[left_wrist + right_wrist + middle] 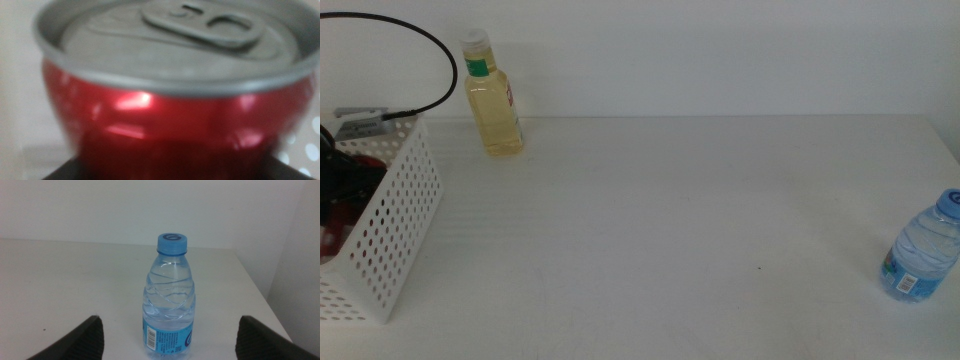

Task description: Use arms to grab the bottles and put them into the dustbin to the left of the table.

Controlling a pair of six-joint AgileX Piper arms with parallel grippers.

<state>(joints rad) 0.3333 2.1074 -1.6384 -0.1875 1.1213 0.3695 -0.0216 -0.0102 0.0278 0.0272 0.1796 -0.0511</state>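
The red can (170, 100) fills the left wrist view, upright and very close, with my left gripper (342, 185) opening around it inside the white perforated dustbin (405, 215) at the table's left edge. Only dark slivers of that gripper's jaws show under the can. A bottle of yellow liquid (493, 97) with a white cap stands at the back left of the table (670, 230). The blue-capped water bottle (169, 297) (923, 247) stands near the right edge. My right gripper (170, 325) is open, with its jaws wide on either side of this bottle and short of it; it is outside the middle view.
A black cable (430, 45) loops above the dustbin. The table's right edge (260, 290) runs close beside the water bottle. A white wall rises behind the table.
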